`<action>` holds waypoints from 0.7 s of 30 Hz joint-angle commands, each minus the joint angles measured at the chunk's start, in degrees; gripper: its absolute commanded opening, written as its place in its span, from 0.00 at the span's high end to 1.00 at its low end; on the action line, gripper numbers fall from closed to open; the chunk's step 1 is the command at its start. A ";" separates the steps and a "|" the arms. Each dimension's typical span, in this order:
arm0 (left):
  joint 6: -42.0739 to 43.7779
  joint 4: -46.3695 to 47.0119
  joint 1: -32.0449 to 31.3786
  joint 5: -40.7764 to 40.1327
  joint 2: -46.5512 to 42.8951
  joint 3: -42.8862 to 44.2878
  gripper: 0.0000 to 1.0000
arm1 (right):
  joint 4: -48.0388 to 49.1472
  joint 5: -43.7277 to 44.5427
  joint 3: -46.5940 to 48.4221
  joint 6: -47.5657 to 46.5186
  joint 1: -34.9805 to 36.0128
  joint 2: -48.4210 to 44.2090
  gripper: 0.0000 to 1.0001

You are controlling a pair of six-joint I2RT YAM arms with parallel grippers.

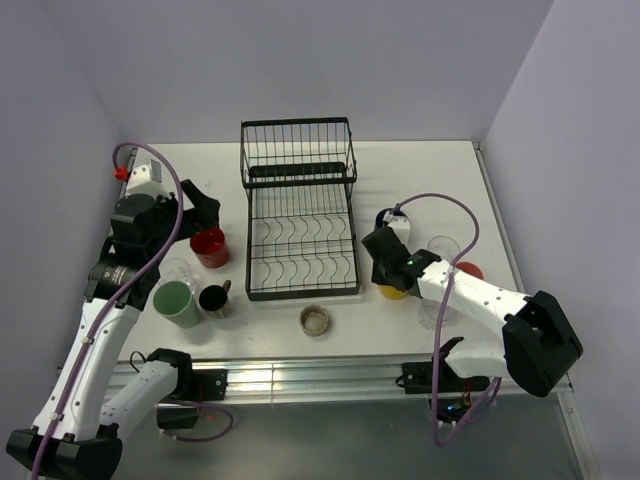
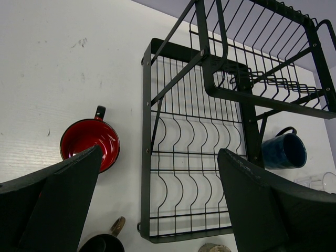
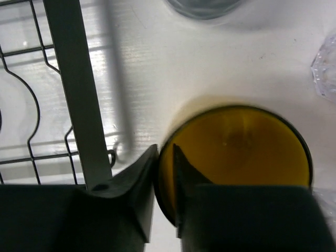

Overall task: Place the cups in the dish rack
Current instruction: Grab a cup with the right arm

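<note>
Top external view: a white tabletop surface [image 1: 420, 170] carries a black rectangular wire dish rack [image 1: 299, 176] at its middle, with the taller basket section at the far end. Left of the rack, the left hand [image 1: 200, 212] hangs with its fingers spread wide, gripping nothing, near a red enamel mug [image 1: 209, 246]. Right of the rack, the right hand [image 3: 164, 157] is pinched onto the rim of a round yellow mug [image 3: 236, 152], one finger inside and one outside. This mug is just beside the rack's edge. A green plastic tumbler [image 1: 175, 302] and a black mug [image 1: 213, 298] stand near the red one. A navy blue mug [image 2: 283, 151] sits beside the rack's right side. A low brownish glass cup [image 1: 314, 320] sits just in front of the rack.
</note>
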 commanded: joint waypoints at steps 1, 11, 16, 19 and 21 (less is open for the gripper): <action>-0.03 1.40 0.10 0.45 -0.17 -0.39 0.01 | 1.21 2.71 -0.11 1.23 0.45 1.09 0.79; -0.82 0.79 0.10 1.15 -0.61 -0.21 0.01 | -6.34 2.90 4.90 2.55 0.54 -4.26 1.00; -1.44 1.31 0.10 3.08 -0.88 0.40 0.01 | -10.12 -0.26 10.51 1.32 0.45 -11.81 1.00; -1.70 3.68 0.10 7.82 -1.58 0.32 0.01 | -10.92 -5.00 15.09 0.27 0.54 -14.37 1.00; -1.88 6.66 0.10 13.33 -2.37 0.31 0.01 | -9.52 -9.30 17.46 -0.44 0.54 -15.16 1.00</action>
